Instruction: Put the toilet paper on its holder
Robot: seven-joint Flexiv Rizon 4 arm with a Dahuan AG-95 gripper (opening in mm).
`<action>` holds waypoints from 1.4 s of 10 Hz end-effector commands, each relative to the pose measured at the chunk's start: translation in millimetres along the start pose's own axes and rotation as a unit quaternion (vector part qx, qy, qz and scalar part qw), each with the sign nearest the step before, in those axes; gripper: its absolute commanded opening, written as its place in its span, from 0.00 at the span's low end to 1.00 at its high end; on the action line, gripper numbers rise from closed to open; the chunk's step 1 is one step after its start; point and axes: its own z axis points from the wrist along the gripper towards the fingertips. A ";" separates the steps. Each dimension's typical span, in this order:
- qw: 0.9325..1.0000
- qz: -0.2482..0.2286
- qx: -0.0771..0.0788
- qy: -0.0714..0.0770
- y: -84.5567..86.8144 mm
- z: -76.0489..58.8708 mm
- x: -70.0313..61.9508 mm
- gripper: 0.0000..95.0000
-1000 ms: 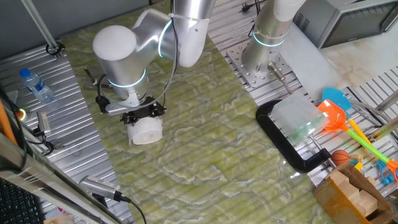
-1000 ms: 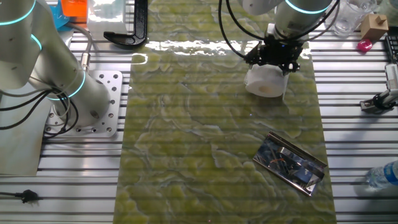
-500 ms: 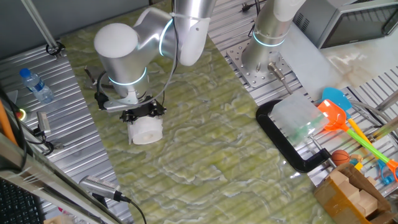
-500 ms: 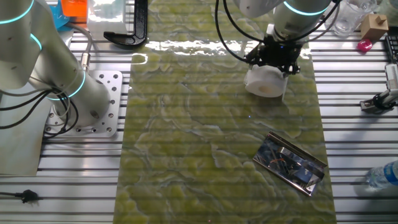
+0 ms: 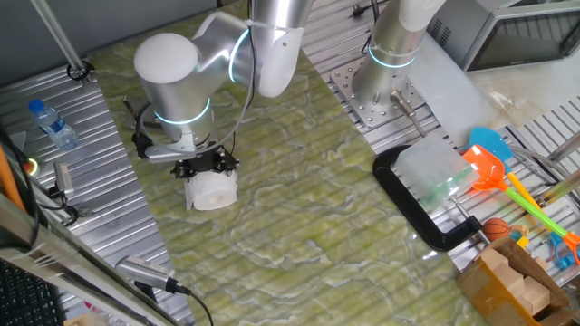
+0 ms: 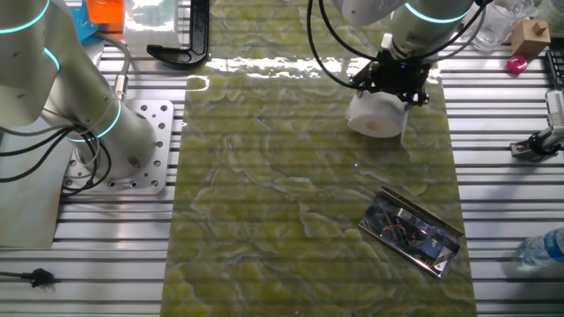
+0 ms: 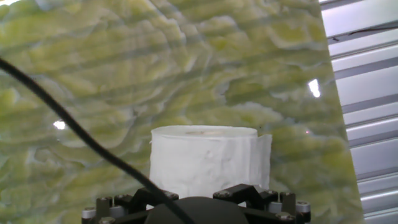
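Only one fixed view shows the holder; hand grips toilet paper.

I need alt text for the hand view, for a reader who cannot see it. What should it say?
A white toilet paper roll fills the lower middle of the picture, held at the gripper, whose dark body shows along the bottom edge. Behind it lies a green and yellow marbled mat, and a black cable crosses the left side.

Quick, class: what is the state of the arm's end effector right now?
End effector: sits on the toilet paper, apparently shut on it; the fingers are hidden.
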 end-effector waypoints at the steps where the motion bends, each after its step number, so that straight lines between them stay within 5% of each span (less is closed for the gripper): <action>1: 1.000 -0.004 0.002 0.000 -0.5 3.7 0.4 1.00; 14: 1.000 0.015 -0.006 -0.003 0.8 12.7 1.3 1.00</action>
